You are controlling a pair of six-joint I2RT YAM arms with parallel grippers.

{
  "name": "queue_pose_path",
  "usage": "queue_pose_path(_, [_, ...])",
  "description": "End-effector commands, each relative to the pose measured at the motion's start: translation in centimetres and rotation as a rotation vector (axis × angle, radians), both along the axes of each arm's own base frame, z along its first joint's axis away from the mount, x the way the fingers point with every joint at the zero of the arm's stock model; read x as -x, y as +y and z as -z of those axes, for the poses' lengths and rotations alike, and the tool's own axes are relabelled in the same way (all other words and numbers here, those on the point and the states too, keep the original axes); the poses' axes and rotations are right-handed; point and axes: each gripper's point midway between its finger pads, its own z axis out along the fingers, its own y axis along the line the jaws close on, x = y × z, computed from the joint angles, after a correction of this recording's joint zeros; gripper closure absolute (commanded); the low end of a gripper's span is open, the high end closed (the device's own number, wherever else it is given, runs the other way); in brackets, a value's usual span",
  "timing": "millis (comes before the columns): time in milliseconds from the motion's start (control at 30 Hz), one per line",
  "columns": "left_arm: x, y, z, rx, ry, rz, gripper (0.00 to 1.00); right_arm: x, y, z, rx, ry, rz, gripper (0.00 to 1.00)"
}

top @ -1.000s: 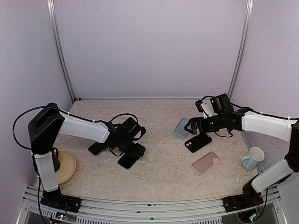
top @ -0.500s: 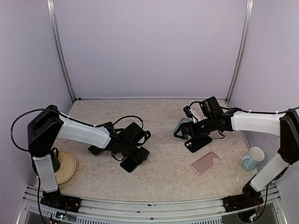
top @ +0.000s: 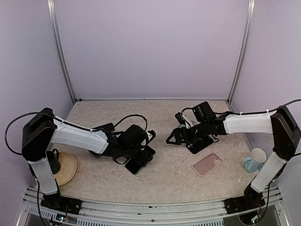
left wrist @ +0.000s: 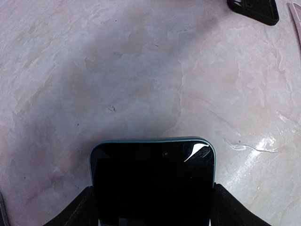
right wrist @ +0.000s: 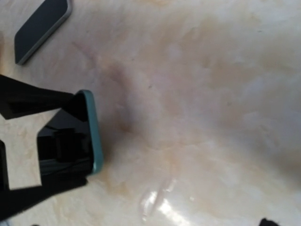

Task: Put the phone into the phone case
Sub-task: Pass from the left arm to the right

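Observation:
A phone (left wrist: pixel 153 174) with a black screen and a teal rim sits flat between the fingers of my left gripper (left wrist: pixel 153 200), which is shut on its long sides. From above, that phone (top: pixel 137 165) hangs low over the table's middle in the left gripper (top: pixel 141 157). My right gripper (top: pixel 173 138) reaches in from the right, a short gap from the phone, open, with nothing between its jaws. The right wrist view shows the phone's teal edge (right wrist: pixel 93 136) at its left. A pink phone case (top: pixel 207 164) lies on the table to the right. A black case (top: pixel 201 143) lies just under the right arm.
A second dark phone (top: pixel 96 151) lies under the left arm and also shows in the right wrist view (right wrist: pixel 42 26). A tan plate (top: pixel 66 168) sits by the left base. A pale mug (top: pixel 256 160) stands at the right. Walls close in the back and both sides.
The right arm has swung left toward the middle and now covers the pale blue case it hovered beside. The left gripper has carried the phone a little right and nearer.

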Motion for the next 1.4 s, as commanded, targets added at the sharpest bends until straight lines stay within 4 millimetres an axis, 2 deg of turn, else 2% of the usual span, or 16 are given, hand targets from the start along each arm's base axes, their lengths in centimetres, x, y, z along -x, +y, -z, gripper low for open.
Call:
queue_pose_path(0, [-0.2, -1.9, -3.7, 0.106, -0.085, 0.025, 0.31, 0.1, 2.4, -0.4, -0.059, 0.015, -0.04, 0.0])
queue_pose_path(267, [0.8, -2.9, -4.0, 0.127, -0.099, 0.05, 0.31, 1.5, 5.3, 0.5, -0.09, 0.059, -0.11, 0.02])
queue_pose_path(433, [1.2, -3.8, -5.3, 0.176, -0.123, 0.073, 0.31, 2.2, 6.5, 1.2, -0.13, 0.103, -0.144, 0.09])
queue_pose_path(600, [1.6, -4.1, -6.1, 0.198, -0.142, 0.086, 0.31, 2.8, 7.5, 1.5, -0.148, 0.128, -0.171, 0.12])
queue_pose_path(700, [1.8, -4.3, -6.6, 0.215, -0.148, 0.093, 0.31, 3.1, 8.0, 2.0, -0.153, 0.147, -0.187, 0.17])
queue_pose_path(1033, [2.2, -4.9, -6.3, 0.212, -0.14, 0.106, 0.31, 4.2, 9.3, 1.8, -0.203, 0.189, -0.254, 0.44])
queue_pose_path(1367, [2.0, -4.7, -6.2, 0.195, -0.152, 0.094, 0.29, 4.8, 9.6, 1.5, -0.224, 0.21, -0.288, 0.87])
